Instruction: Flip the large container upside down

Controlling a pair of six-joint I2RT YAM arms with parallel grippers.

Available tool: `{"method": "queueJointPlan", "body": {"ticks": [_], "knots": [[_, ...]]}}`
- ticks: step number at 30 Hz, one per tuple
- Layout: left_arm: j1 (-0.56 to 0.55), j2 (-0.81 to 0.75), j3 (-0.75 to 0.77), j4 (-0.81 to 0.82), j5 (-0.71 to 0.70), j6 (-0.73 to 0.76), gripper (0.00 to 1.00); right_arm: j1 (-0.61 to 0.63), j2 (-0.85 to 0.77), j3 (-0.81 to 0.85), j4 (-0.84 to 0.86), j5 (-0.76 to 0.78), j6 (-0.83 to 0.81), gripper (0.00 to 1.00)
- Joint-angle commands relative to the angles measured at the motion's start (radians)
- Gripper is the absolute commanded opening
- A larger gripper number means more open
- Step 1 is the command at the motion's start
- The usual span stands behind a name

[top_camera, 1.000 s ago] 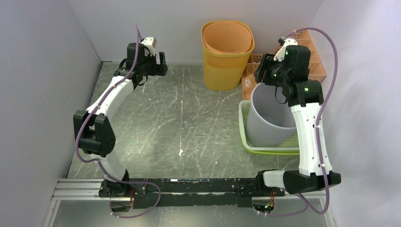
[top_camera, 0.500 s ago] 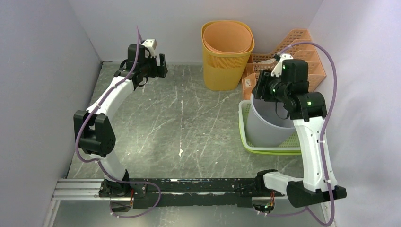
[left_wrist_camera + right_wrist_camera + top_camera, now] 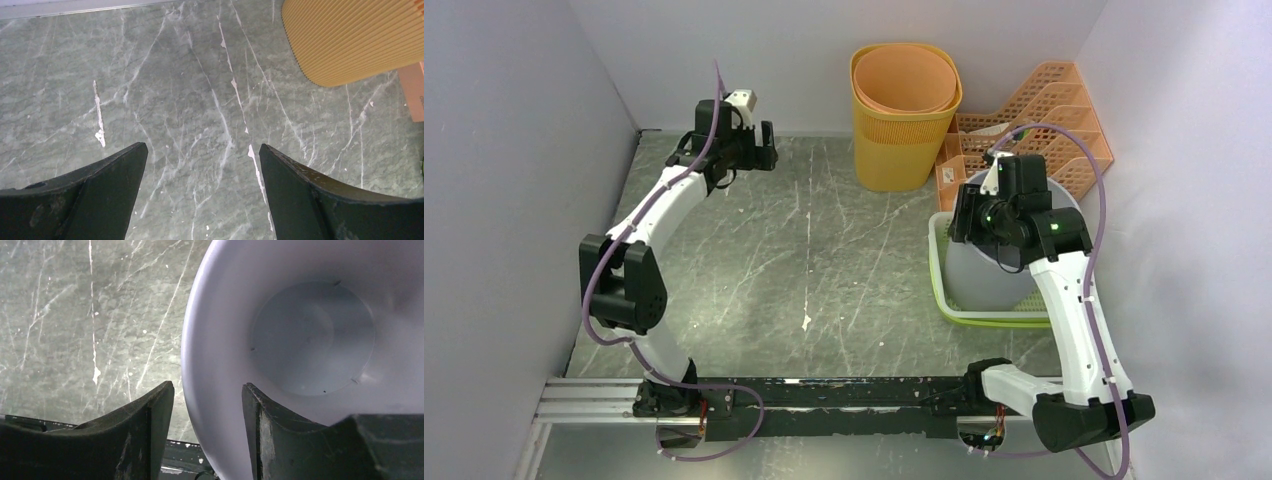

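The large container is a grey plastic bucket (image 3: 972, 282), standing upright and mouth-up in a green tray (image 3: 936, 262) at the right. My right gripper (image 3: 967, 216) is over its left rim. In the right wrist view the bucket (image 3: 310, 335) fills the right side and the gripper (image 3: 207, 385) straddles the rim, one finger inside and one outside, with a gap left on the outer side. It is open. My left gripper (image 3: 769, 142) is open and empty at the far left, above bare table (image 3: 202, 147).
A yellow basket (image 3: 904, 100), with an orange one nested inside, stands at the back centre; its ribbed side shows in the left wrist view (image 3: 350, 35). An orange file rack (image 3: 1064, 110) stands behind the tray against the right wall. Walls close in on the left, back and right.
My right arm has come nearer and lower, bringing its gripper from behind the bucket down over its left rim. The left arm has hardly moved.
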Motion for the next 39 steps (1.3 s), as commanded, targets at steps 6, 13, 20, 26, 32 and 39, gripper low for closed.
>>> {"method": "queueJointPlan", "body": {"ticks": [6, 13, 20, 26, 32, 39], "knots": [[-0.010, -0.071, -0.044, -0.006, -0.028, 0.010, 0.95, 0.012, -0.017, -0.063, 0.063, 0.070, -0.020, 0.42], [-0.010, -0.091, -0.037, -0.040, -0.046, 0.029, 0.95, 0.014, -0.021, -0.043, 0.076, 0.146, -0.004, 0.03], [-0.010, -0.086, 0.098, -0.147, -0.083, 0.035, 0.95, 0.013, 0.015, 0.086, 0.037, 0.200, 0.039, 0.00], [-0.007, -0.076, 0.281, -0.227, -0.086, 0.009, 0.95, 0.016, 0.136, 0.426, -0.044, 0.175, 0.039, 0.00], [0.028, -0.092, 0.352, -0.258, -0.054, -0.044, 0.95, 0.019, 0.333, 0.864, -0.142, 0.144, 0.027, 0.00], [0.055, -0.179, 0.368, -0.237, -0.080, -0.070, 0.95, 0.025, 0.299, 0.746, 0.111, -0.090, 0.086, 0.00]]}}
